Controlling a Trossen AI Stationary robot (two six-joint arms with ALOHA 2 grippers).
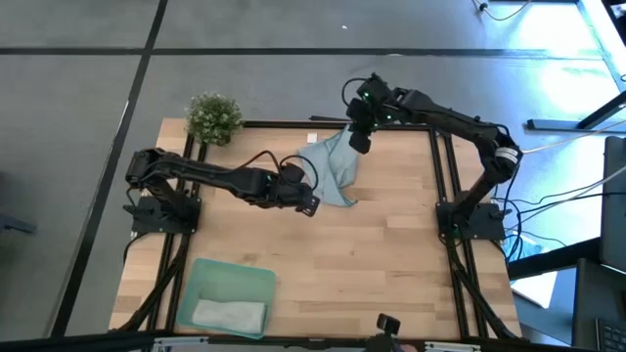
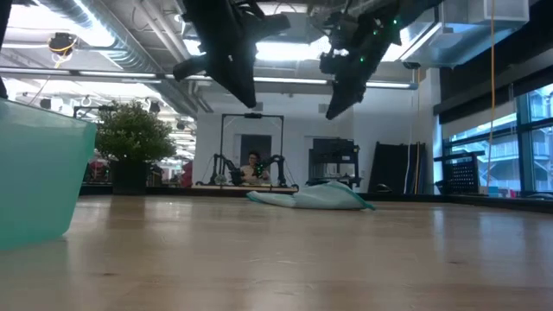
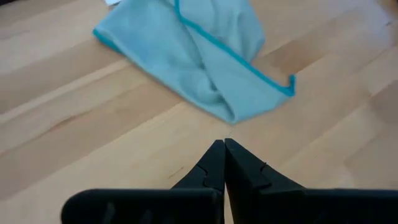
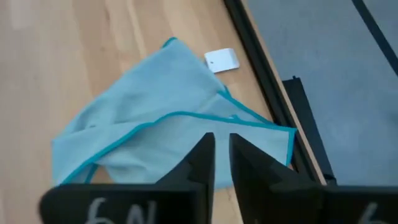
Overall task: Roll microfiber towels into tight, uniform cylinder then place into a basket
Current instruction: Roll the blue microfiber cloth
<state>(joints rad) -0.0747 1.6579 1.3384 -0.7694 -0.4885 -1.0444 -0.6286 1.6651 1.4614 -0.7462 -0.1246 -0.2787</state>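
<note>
The light blue microfiber towel point(image 1: 333, 166) point(image 2: 315, 197) point(image 3: 199, 62) point(image 4: 155, 118) lies crumpled and loosely folded on the wooden table near its far edge. My left gripper point(image 1: 308, 203) point(image 3: 222, 144) hangs shut above the bare wood just near-left of the towel. My right gripper point(image 1: 359, 142) point(image 4: 222, 138) hovers over the towel's far right part, its fingers a narrow gap apart, with nothing between them. The mint-green basket point(image 1: 235, 269) point(image 2: 43, 173) stands at the near left corner with a pale grey towel point(image 1: 230, 315) lying in it.
A potted plant point(image 1: 213, 117) stands at the far left corner. A small white tag point(image 4: 222, 60) lies on the wood beside the towel's far edge. Black frame rails point(image 1: 440, 166) run along the table's sides. Bare wood stretches across the middle and near right.
</note>
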